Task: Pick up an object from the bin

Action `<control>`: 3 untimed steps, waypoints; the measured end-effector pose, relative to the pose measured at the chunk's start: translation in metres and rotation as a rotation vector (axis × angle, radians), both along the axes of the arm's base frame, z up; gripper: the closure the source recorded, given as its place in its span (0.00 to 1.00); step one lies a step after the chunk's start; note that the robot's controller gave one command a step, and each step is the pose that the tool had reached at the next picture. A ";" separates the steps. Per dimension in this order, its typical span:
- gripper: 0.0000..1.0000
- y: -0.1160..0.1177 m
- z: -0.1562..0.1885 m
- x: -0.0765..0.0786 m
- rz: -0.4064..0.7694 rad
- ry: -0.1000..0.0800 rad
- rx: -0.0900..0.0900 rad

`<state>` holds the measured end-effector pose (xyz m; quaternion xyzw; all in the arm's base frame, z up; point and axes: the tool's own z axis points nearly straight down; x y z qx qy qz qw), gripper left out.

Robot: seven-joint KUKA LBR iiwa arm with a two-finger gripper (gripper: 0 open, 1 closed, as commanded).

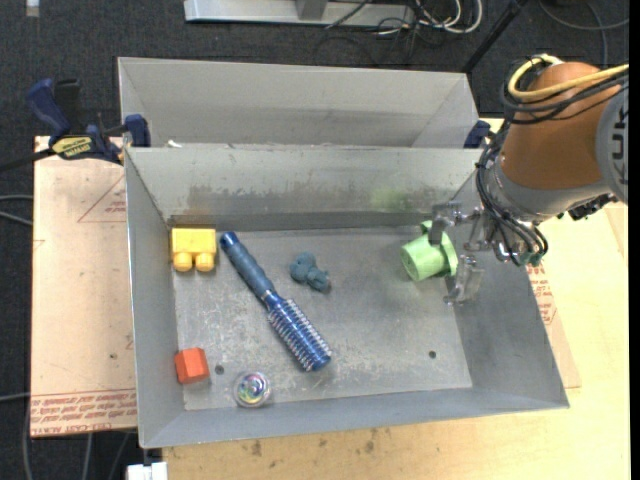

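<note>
- Orange-covered wrist (pixel 555 133): rides highest over the bin, so judged closest to the lens. It carries the gripper (pixel 452 258), whose two fingers pinch a green cylinder (pixel 424 259) from either side.
- Grey metal bin (pixel 300 178): sloped sheet walls and a scuffed flat floor, so loose items settle inward.
- Blue hairbrush (pixel 272 303): smooth handle, ribbed bristle head. It lies flat and diagonal, well apart from the fingers.
- Green cylinder, the task's thing: short, smooth, probably plastic. It sits between the fingers, gripped across its curved side, which suits a round body.
- Yellow block (pixel 193 249): studded and hard-edged, far from the fingers.
- Blue-grey figure (pixel 310 272): lumpy, lying between brush and fingers.
- Orange cube (pixel 191 365): matt, well apart from the fingers.
- Glassy ball (pixel 252 389): shiny, beside the cube.
</note>
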<state>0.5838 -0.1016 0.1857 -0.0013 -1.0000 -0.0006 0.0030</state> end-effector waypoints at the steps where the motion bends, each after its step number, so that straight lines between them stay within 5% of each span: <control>1: 0.00 -0.016 -0.101 0.038 -0.228 -0.004 0.000; 2: 1.00 -0.016 -0.098 0.039 -0.226 -0.008 -0.002; 3: 1.00 0.002 0.022 -0.003 -0.224 -0.015 -0.001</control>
